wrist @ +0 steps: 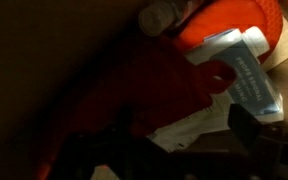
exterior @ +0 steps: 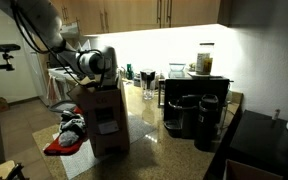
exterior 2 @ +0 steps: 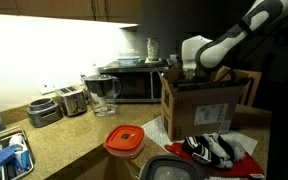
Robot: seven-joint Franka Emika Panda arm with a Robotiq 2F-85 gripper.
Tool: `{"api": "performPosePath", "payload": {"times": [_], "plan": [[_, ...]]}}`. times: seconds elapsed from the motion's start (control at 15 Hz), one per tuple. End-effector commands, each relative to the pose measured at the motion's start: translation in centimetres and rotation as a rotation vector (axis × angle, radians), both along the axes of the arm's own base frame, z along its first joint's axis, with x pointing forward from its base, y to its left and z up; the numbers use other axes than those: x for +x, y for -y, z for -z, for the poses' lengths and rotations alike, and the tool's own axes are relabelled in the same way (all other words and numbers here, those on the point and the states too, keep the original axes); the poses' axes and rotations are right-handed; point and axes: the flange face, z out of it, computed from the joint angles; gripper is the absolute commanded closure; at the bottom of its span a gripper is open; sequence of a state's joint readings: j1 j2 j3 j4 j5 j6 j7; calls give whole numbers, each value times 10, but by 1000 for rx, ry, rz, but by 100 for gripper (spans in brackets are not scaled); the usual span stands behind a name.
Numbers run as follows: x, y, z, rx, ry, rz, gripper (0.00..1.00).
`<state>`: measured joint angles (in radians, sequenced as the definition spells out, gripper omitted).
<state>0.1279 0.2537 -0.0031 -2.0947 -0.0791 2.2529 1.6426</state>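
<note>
Hovering at the open top of the cardboard box (exterior 2: pixel 209 108) on the table (exterior 2: pixel 74 140), the claw (exterior 2: pixel 192 72) stands wide. Below it, the wrist view shows a red-orange item (wrist: pixel 224 25) touching a white packet (wrist: pixel 246 72).

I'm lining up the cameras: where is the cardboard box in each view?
In an exterior view: cardboard box left of centre, lower half.
In an exterior view: right of centre.
Wrist view: at the edges, around the items.
Shared landmark: black-and-white bundle on red, beside the box.
</note>
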Motion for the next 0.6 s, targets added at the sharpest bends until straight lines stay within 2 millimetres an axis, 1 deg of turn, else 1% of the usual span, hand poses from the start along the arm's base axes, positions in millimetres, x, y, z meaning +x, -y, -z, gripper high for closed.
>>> {"api": "performPosePath", "payload": {"times": [0.0, 0.2, 0.4, 0.47, 0.53], "plan": [[-3, -1, 21, -14, 3, 12, 0], [-3, -1, 32, 2, -17, -5, 0], [-3, -1, 38, 6, -30, -22, 0], [-3, -1, 39, 5, -31, -25, 25], [-3, -1, 39, 7, -30, -27, 27]]}}
